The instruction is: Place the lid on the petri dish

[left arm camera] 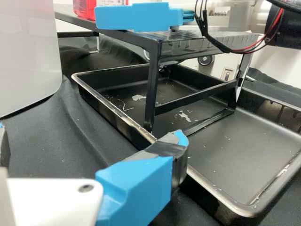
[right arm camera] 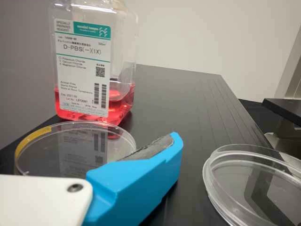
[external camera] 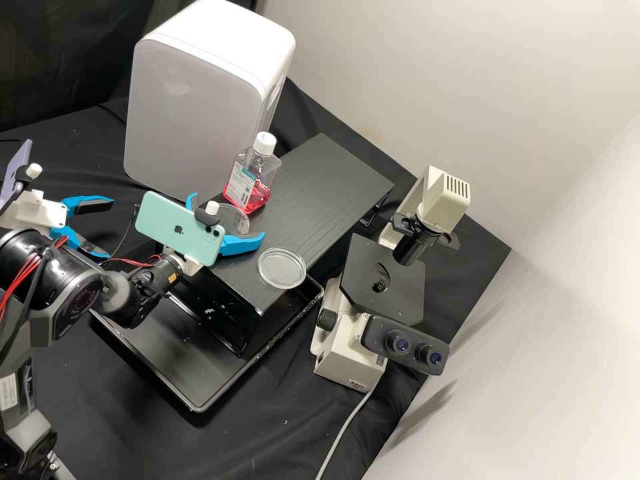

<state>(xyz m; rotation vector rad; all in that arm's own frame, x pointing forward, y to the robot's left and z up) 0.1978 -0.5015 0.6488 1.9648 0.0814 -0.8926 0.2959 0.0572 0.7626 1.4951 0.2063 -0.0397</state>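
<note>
Two clear rounds up on the black shelf (external camera: pixel 333 180). Lid (external camera: pixel 230 215) lying flat right beside the bottle (external camera: pixel 248 175) of pink liquid, yellow mark along part of its rim, sitting between the spread fingers of the right gripper (external camera: pixel 243 225). Not pinched as far as can be seen, just bracketed, one blue finger (right arm camera: pixel 141 176) close alongside. Petri dish (external camera: pixel 282 267) out toward the shelf's front corner, near the lid but apart from it, uncovered. Left gripper (external camera: pixel 107 227) spread wide too, holding nothing, hanging low over the bench (external camera: pixel 200 440) just beside the black tray (external camera: pixel 167 353) under the shelf, in front of the big white box (external camera: pixel 200 93). Microscope (external camera: pixel 393 293) parked on the far side of the tray from both arms.
</note>
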